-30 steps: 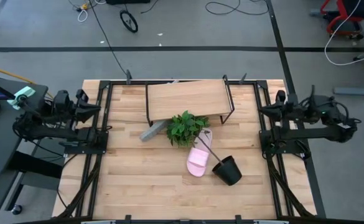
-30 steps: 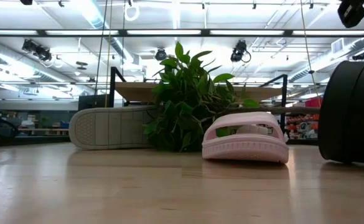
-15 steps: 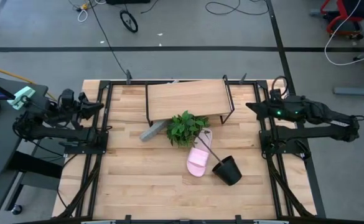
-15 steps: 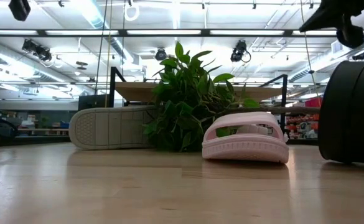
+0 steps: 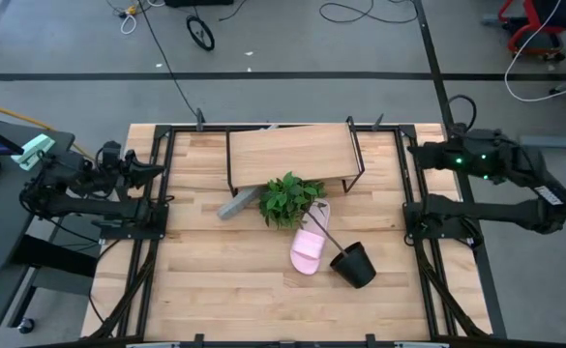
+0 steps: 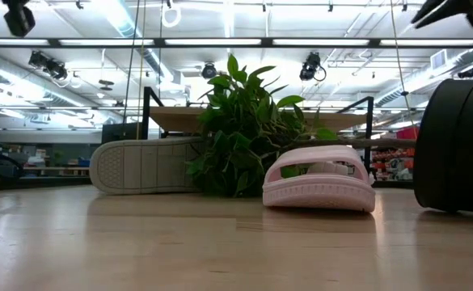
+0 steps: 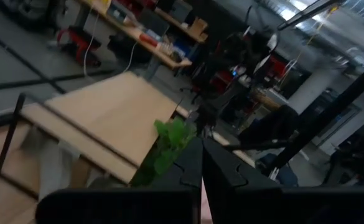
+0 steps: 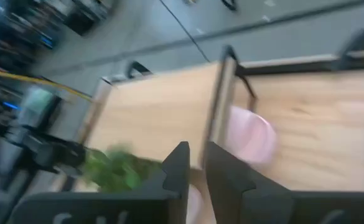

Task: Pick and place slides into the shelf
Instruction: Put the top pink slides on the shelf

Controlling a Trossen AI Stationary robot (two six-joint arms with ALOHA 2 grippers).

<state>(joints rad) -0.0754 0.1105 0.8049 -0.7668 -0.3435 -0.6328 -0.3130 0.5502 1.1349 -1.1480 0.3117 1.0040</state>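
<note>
The shelf stands at the table's far middle. A green plant lies in front of it. One grey slide stands on its long edge beside the plant, sole facing the near side. One pink slide lies sole down near the black pot. A second pink slide shows at the shelf's right end. My left gripper hovers at the table's left side, shut. My right gripper hovers high at the right side, its fingers a narrow gap apart.
The tipped black pot lies on its side at the right of the pink slide, with a stem running to the plant. Black frame rails line the table's left and right sides. Bare tabletop lies near and left of the slides.
My right arm has lifted off its resting place, swung out over the table's right rail and then moved toward the far edge. My left gripper has crept slightly toward the table's right. The slides, plant, pot and shelf have stayed put.
</note>
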